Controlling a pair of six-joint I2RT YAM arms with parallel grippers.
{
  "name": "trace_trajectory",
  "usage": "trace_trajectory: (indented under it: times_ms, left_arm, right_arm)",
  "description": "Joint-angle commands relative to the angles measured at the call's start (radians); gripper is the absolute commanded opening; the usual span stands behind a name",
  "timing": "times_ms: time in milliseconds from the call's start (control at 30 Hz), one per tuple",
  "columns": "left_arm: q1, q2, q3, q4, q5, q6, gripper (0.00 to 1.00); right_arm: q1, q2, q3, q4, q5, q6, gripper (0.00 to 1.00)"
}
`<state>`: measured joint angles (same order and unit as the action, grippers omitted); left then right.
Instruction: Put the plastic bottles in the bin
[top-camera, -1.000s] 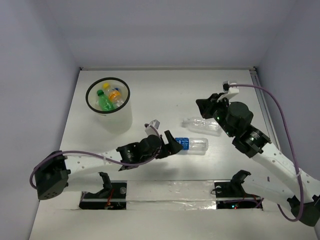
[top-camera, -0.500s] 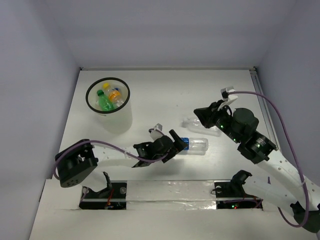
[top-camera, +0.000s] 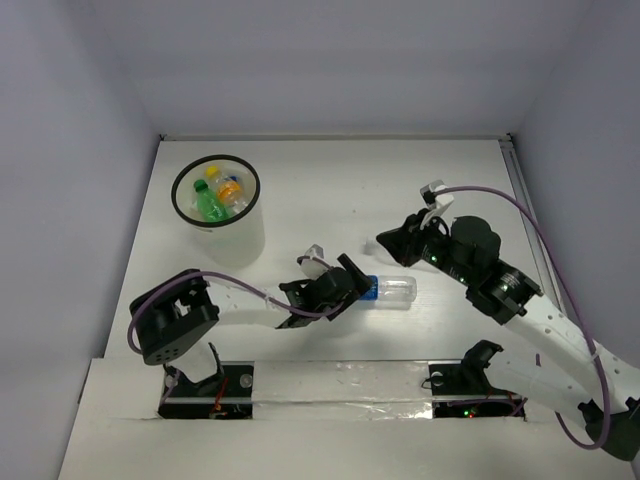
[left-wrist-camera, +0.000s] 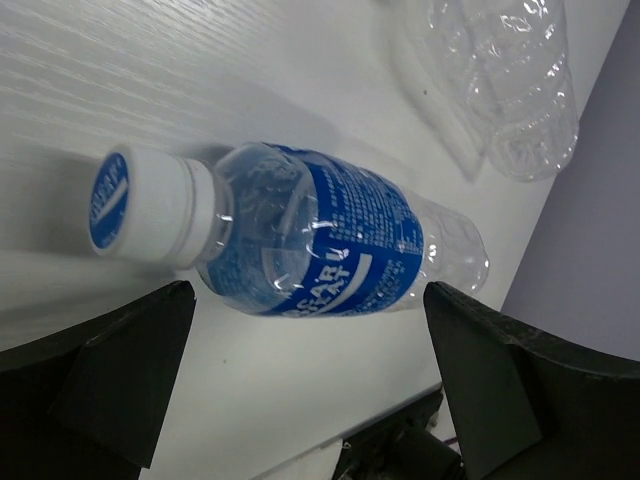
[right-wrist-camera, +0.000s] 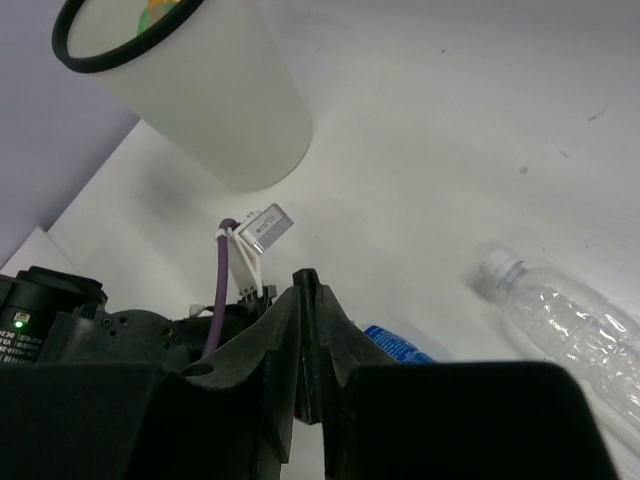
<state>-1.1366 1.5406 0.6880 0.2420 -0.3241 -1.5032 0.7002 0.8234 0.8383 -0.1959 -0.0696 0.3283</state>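
Our left gripper (left-wrist-camera: 305, 292) has its fingers apart on either side of the clear plastic bottle with a blue label and cap (left-wrist-camera: 320, 250). It lies on its side well right of the white translucent cylindrical bin (top-camera: 236, 246), nearer the arm bases. Closing on the tapered neck could squirt it into the plain clear ribbed bottle (left-wrist-camera: 510, 90). The creased label seems to read "…ARI SWEAT". Our right gripper (right-wrist-camera: 305, 330) is pressed together, empty.

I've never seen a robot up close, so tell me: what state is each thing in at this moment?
Blue-label bottle: capped, lying on the table.
Clear bottle: capped, lying on the table.
Bin: upright, holding a green bottle and others.
Left claw: open, straddling the blue-label bottle.
Right claw: shut, empty.
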Motion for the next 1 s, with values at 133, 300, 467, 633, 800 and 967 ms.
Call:
trace_trajectory:
  times_ms: [133, 300, 467, 633, 800, 967]
  left_arm:
    - [0.047, 0.007, 0.008, -0.014, -0.066, -0.023, 0.99]
    - [0.083, 0.016, 0.001, 0.016, -0.043, -0.006, 0.99]
    - [0.116, 0.029, 0.004, 0.048, -0.029, 0.023, 0.99]
    - [0.126, 0.052, -0.004, 0.092, -0.01, 0.031, 0.92]
    - [0.126, 0.101, -0.004, 0.14, 0.013, 0.032, 0.89]
    - [0.126, 0.13, -0.001, 0.171, 0.034, 0.037, 0.87]
  right_arm:
    - [-0.004, -0.004, -0.008, 0.029, -0.065, -0.008, 0.17]
    - [-0.004, 0.01, -0.015, 0.033, -0.07, -0.005, 0.17]
    - [-0.004, 0.011, -0.019, 0.036, -0.07, -0.003, 0.17]
    - [-0.004, 0.016, -0.018, 0.041, -0.075, -0.002, 0.17]
    - [-0.004, 0.011, -0.016, 0.036, -0.076, -0.003, 0.17]
    - [-0.004, 0.006, -0.016, 0.03, -0.082, -0.003, 0.17]
